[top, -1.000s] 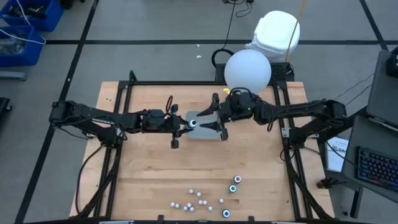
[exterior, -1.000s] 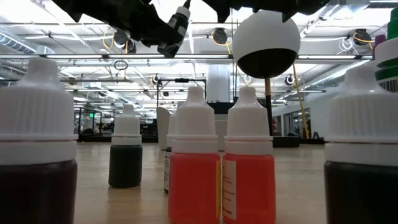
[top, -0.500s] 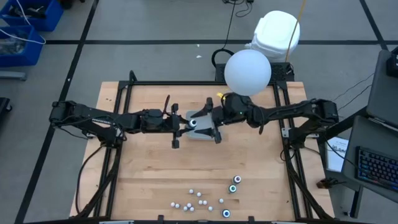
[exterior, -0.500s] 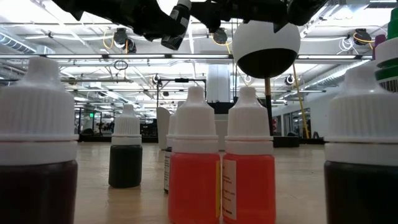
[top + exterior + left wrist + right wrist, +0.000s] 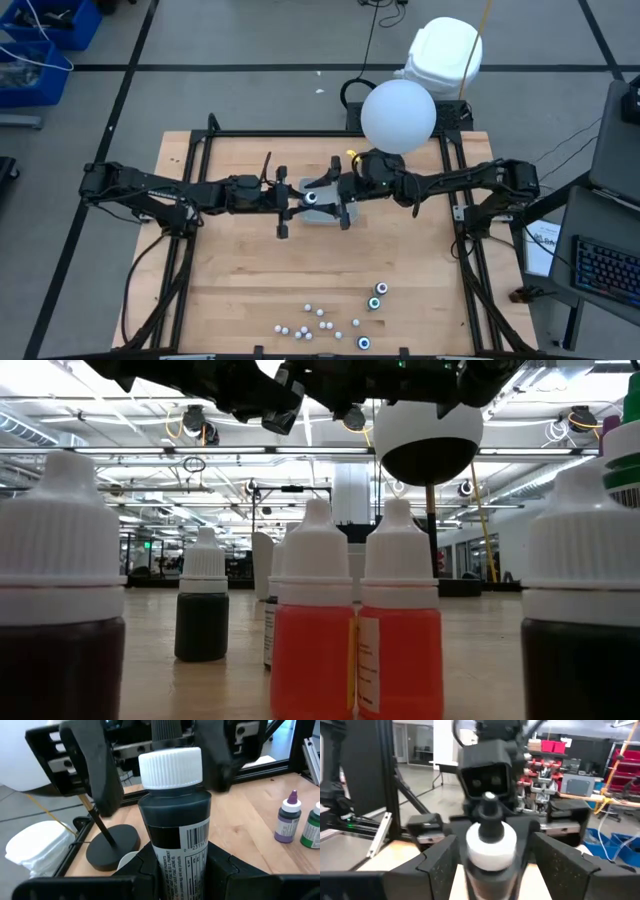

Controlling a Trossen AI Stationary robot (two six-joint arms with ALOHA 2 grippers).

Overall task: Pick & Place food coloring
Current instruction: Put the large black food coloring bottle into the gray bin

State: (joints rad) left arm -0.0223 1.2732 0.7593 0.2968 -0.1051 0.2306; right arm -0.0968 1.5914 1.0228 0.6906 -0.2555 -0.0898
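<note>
Wooden worktop (image 5: 250, 270) from above: my two arms meet over the grey tray (image 5: 322, 203) near the middle. The left end effector (image 5: 296, 199) pinches a dark bottle (image 5: 311, 198) with a white cap, and the right end effector (image 5: 333, 193) has its fingers spread on either side of it. The other bottles (image 5: 325, 322) lie scattered near the front edge, well apart from the tray. A white globe (image 5: 398, 116) stands at the back.

Low view: a row of white-capped bottles fills the foreground, two orange ones (image 5: 355, 645) side by side in the middle and a dark green one (image 5: 202, 610) behind. Both arms hang at the top of the picture; I cannot tell their fingers here.

Left wrist view: the bottle stands upright between my left fingers (image 5: 220, 865), gripped low on its label, while the right fingers (image 5: 97, 767) flank the cap without touching it.

Right wrist view: the cap (image 5: 491, 837) sits centred between the spread right fingers (image 5: 440, 860), with the left wrist camera straight behind.

I judge this a handover. To do it well I would keep the left hold steady, close the right squarely on the cap or neck, and release the left only once that hold is firm, so the bottle does not tip.
</note>
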